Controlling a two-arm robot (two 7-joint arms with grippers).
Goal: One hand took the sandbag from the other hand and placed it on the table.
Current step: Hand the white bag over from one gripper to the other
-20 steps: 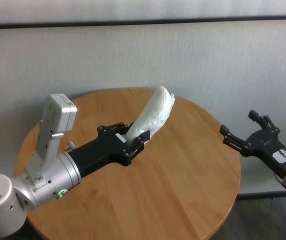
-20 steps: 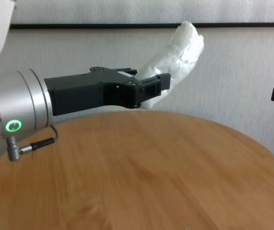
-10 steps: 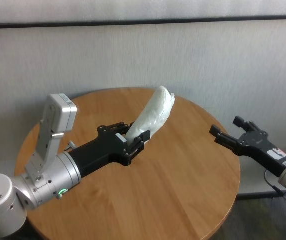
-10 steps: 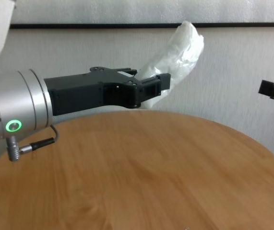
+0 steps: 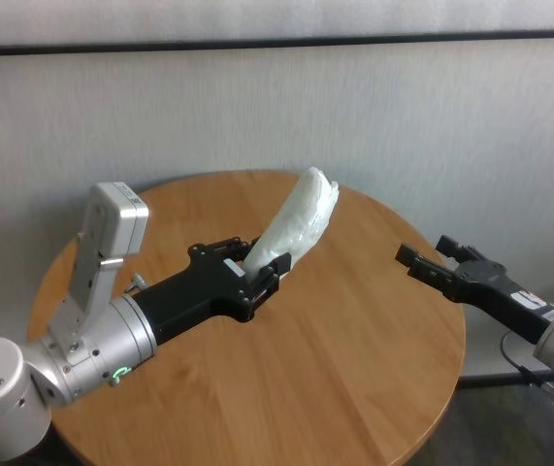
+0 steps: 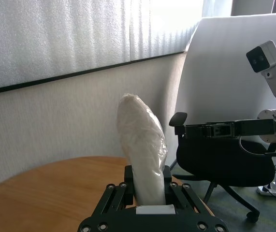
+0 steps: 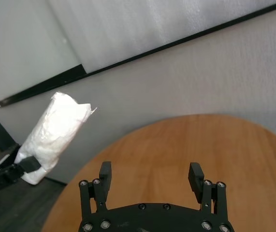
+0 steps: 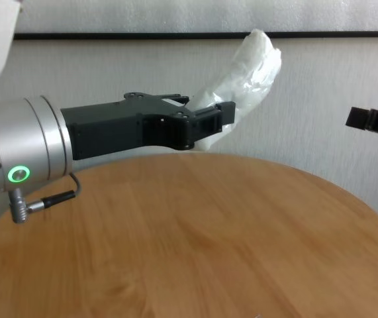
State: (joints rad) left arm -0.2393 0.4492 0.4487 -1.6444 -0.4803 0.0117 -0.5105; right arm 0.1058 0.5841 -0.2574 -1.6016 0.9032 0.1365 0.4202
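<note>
In the head view, the left gripper (image 5: 257, 275) reaches over the middle of the round wooden table (image 5: 354, 359), its jaws pinching the lower end of the white sandbag (image 5: 299, 225). The bag rises from between the jaws and tilts up and toward the right gripper (image 5: 430, 262), which is level with the table's right edge, well apart from the bag, fingers spread and pointing at it.

In the left wrist view, the sandbag (image 6: 142, 145) stands upright out of the left gripper (image 6: 150, 181), its base squeezed between the two jaws and most of its length free above them. Beyond it, the right gripper (image 6: 179, 121) shows side-on before an office chair (image 6: 225, 162).

The right wrist view shows the right gripper (image 7: 150, 175) with jaws wide apart and nothing between them, above the table (image 7: 176, 145); the sandbag (image 7: 55, 133) is off to one side.

In the chest view, the left gripper (image 8: 205, 126) holds the sandbag (image 8: 245, 69) clear above the table (image 8: 195, 245).
</note>
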